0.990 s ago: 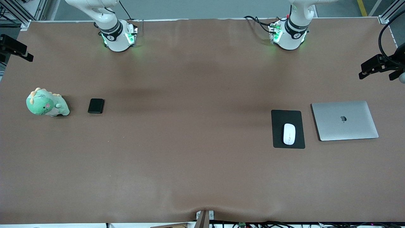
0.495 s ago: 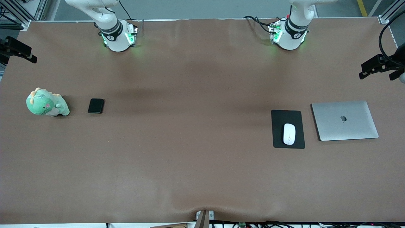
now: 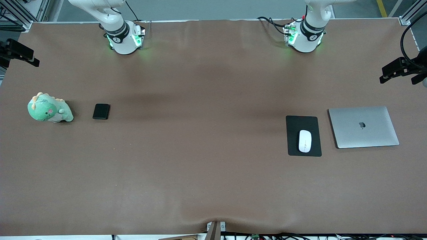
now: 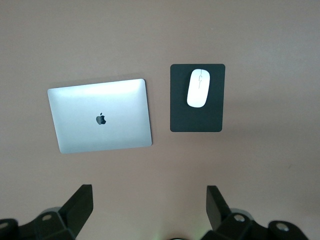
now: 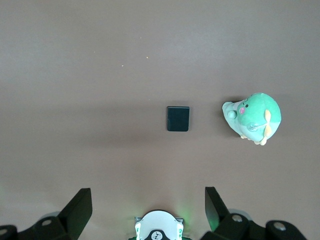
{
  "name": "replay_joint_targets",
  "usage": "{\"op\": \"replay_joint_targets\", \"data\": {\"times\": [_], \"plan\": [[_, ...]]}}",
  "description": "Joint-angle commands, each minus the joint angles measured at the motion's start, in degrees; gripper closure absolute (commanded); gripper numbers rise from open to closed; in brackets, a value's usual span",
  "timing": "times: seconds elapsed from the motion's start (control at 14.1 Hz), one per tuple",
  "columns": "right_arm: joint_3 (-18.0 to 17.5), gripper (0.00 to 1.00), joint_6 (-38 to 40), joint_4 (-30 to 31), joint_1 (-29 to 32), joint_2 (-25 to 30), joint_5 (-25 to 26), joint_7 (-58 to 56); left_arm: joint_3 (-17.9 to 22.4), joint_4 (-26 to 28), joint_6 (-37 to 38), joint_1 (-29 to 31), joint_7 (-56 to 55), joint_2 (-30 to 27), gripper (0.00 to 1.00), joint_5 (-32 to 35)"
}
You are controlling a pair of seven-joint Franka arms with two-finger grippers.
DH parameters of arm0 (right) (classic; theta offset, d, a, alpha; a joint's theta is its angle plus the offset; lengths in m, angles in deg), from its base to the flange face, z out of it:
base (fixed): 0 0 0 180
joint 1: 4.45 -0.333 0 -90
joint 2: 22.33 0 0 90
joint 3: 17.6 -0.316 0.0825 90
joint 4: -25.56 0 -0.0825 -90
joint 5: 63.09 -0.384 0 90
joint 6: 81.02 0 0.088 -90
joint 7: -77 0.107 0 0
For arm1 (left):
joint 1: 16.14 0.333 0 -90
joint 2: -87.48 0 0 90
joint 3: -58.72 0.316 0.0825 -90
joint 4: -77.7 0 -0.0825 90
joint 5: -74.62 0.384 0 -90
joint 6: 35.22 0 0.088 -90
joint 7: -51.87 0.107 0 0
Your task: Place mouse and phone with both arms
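Observation:
The white mouse [image 3: 304, 141] lies on a black mat [image 3: 303, 124] toward the left arm's end of the table; it also shows in the left wrist view as the mouse [image 4: 199, 88]. The small black phone [image 3: 101, 111] lies flat toward the right arm's end, and the phone [image 5: 178, 119] shows in the right wrist view too. My left gripper [image 4: 149, 188] hangs high over the table, open and empty, apart from the mouse. My right gripper [image 5: 147, 190] is likewise high, open and empty, over the area between its base and the phone.
A closed silver laptop [image 3: 363, 126] lies beside the mat, closer to the table's end. A green plush dinosaur [image 3: 49, 108] stands beside the phone, closer to the other end. The arm bases [image 3: 123, 38] [image 3: 305, 35] stand along the table's back edge.
A black part at the front view's edge by the right arm's end shifted slightly. Mouse, phone, laptop and plush have not moved.

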Motion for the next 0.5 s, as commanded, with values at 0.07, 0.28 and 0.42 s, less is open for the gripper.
{"op": "replay_joint_targets", "data": {"times": [0.07, 0.28, 0.42], "plan": [[-0.2, 0.00, 0.0, -0.4, -0.2, 0.0, 2.9, 0.4, -0.3, -0.1, 0.6, 0.3, -0.9, -0.6, 0.00, -0.3], [-0.1, 0.00, -0.4, -0.3, 0.1, 0.0, 1.8, 0.6, -0.3, -0.1, 0.7, 0.3, -1.0, -0.6, 0.00, -0.3], [-0.1, 0.00, -0.5, -0.3, -0.1, 0.0, 1.6, 0.6, -0.3, -0.1, 0.8, 0.3, -1.0, -0.6, 0.00, -0.3]]}}
